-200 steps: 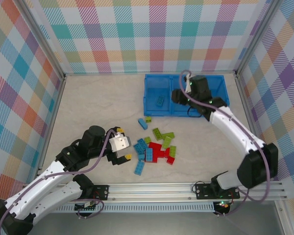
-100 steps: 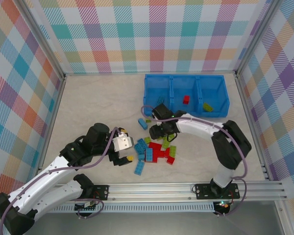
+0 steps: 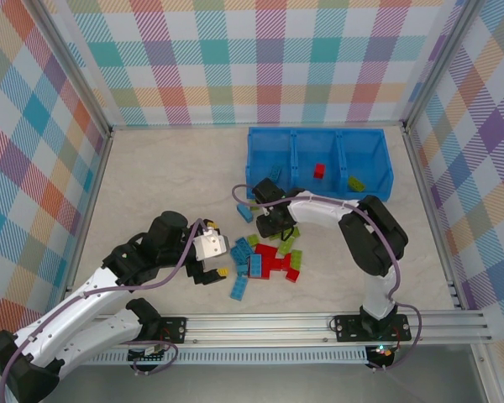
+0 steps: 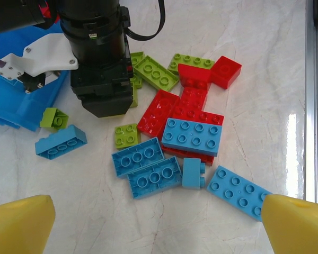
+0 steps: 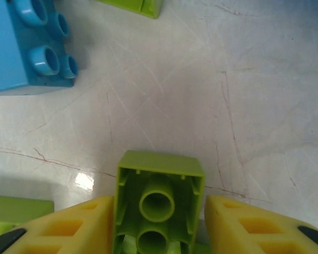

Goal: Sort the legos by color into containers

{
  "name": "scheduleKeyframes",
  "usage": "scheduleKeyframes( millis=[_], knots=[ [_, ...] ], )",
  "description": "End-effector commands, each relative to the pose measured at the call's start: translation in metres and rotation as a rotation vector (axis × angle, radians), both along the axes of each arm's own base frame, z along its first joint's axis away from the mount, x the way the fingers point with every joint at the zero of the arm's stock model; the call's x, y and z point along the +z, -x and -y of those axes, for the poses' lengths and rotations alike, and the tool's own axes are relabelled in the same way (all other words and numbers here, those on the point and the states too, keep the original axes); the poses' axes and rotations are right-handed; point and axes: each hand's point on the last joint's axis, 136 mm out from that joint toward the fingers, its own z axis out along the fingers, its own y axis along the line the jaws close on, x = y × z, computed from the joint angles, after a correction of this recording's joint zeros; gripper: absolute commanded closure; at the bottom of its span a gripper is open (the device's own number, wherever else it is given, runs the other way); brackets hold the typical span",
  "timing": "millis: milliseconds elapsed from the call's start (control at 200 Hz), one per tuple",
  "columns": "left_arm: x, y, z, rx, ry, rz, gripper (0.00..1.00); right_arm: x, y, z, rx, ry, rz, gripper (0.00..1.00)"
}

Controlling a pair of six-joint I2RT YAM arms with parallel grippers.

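Note:
The legos lie in a loose pile mid-table: red bricks (image 3: 273, 262), light blue bricks (image 3: 239, 290) and lime green ones (image 3: 296, 259). My right gripper (image 3: 273, 228) is down at the pile's far edge, its yellow fingers (image 5: 69, 227) closing in on both sides of an upturned lime green brick (image 5: 159, 177) resting on the table. My left gripper (image 3: 214, 260) hovers open just left of the pile, its fingertips (image 4: 21, 222) wide apart with nothing between them. In the blue bin (image 3: 319, 131), a red brick (image 3: 318, 171) lies in the middle compartment and a green brick (image 3: 355, 183) in the right one.
A single light blue brick (image 3: 245, 212) and a small green one (image 3: 254, 204) lie between the pile and the bin. The left wrist view shows the right arm's black wrist (image 4: 100, 79) standing over the pile's far side. A metal rail (image 3: 319, 323) runs along the near edge.
My right arm swung from the bin down to the pile, then edged slightly left and its fingers came in around a green brick. The left gripper stayed almost where it was.

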Motion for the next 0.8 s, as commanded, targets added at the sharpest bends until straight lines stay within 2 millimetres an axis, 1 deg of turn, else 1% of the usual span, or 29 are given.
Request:
scheduleKeyframes(
  millis=[0,70,120,135,185,275,305,345,415,500,575,625,630,660,725,795],
  knots=[
    [0.008,0.002,0.001,-0.019,0.012,0.013,0.00,0.004,-0.003,-0.006,0.006,-0.002,0.017,0.57],
    [0.008,0.002,0.001,-0.019,0.012,0.016,0.00,0.011,-0.005,-0.003,-0.013,-0.004,0.042,0.61],
    [0.008,0.002,0.001,-0.019,0.012,0.016,0.00,0.020,-0.008,-0.001,-0.025,-0.019,0.074,0.64],
    [0.008,0.002,0.001,-0.018,0.012,0.017,0.00,0.023,-0.008,-0.001,-0.027,-0.025,0.082,0.67],
    [0.009,0.002,0.001,-0.017,0.014,0.020,0.00,0.038,-0.010,0.000,-0.041,-0.058,0.129,0.70],
    [0.009,0.001,0.001,-0.013,0.018,0.025,0.00,0.066,-0.013,0.004,-0.055,-0.121,0.217,0.70],
    [0.011,0.000,0.001,-0.004,0.025,0.026,0.00,0.079,-0.015,0.006,-0.061,-0.140,0.254,0.70],
    [0.013,-0.002,0.002,0.009,0.040,0.020,0.00,0.093,-0.018,0.012,-0.079,-0.154,0.299,0.70],
    [0.017,-0.005,0.004,0.027,0.067,0.021,0.00,0.120,-0.027,0.030,-0.131,-0.170,0.379,0.70],
    [0.024,-0.013,0.005,0.076,0.111,0.038,0.00,0.152,-0.046,0.066,-0.236,-0.203,0.473,0.70],
    [0.030,-0.024,0.003,0.154,0.153,0.056,0.00,0.175,-0.064,0.105,-0.347,-0.249,0.534,0.69],
    [0.035,-0.031,0.000,0.210,0.180,0.061,0.00,0.185,-0.076,0.132,-0.417,-0.275,0.561,0.69],
    [0.035,-0.031,0.000,0.214,0.181,0.060,0.00,0.187,-0.079,0.137,-0.432,-0.279,0.565,0.69],
    [0.037,-0.034,-0.002,0.235,0.189,0.062,0.00,0.191,-0.084,0.149,-0.462,-0.287,0.572,0.69],
    [0.040,-0.037,-0.003,0.257,0.202,0.070,0.00,0.194,-0.100,0.185,-0.549,-0.273,0.586,0.69],
    [0.043,-0.038,-0.004,0.270,0.215,0.081,0.00,0.190,-0.116,0.216,-0.625,-0.246,0.579,0.69]
  ],
)
